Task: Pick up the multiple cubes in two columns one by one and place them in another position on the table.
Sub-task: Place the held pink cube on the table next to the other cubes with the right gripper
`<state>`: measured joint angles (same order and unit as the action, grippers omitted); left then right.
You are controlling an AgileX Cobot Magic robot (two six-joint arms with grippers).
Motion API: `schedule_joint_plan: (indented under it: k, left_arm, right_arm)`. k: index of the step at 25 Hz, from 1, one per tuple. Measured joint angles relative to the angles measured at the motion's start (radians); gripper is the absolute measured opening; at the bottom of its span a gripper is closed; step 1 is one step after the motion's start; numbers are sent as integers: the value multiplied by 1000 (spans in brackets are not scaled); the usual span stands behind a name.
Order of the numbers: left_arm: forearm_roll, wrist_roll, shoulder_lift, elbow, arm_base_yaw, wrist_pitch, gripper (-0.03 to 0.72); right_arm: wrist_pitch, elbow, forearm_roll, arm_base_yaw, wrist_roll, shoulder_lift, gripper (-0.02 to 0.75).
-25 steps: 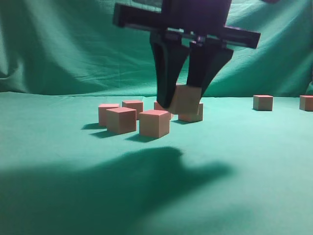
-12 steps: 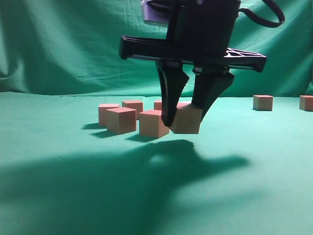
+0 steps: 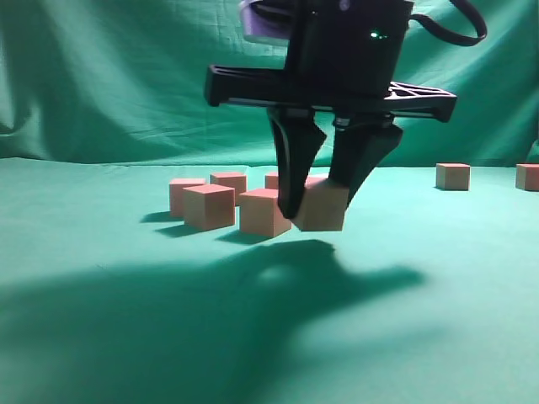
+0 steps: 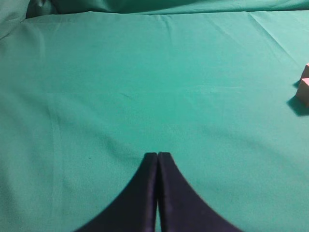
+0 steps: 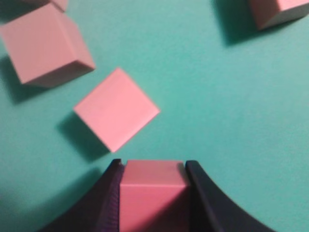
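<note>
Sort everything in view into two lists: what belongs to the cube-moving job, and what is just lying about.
Job:
- small pink matte cube held in the right gripper, jaws shut on it
- clustered pink cubes
- two far pink cubes
- green cloth table

Lying about:
- draped green backdrop
- left gripper, shut, idle

held cube [image 3: 322, 207]: you see it pink, level, low over the table [image 3: 101, 337]
cluster [image 3: 221, 202]: cubes just left
far cubes [image 3: 453, 176]: two, right
</note>
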<state>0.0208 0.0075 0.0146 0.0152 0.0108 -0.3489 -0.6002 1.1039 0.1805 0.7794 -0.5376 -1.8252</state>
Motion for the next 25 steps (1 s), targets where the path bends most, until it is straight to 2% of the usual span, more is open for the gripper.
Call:
schedule_joint_plan:
  k: [25]
  left_arm:
    - [0,0,0,0,0,0,0]
  right_arm:
    - [-4,0,27,12,0,-29,263]
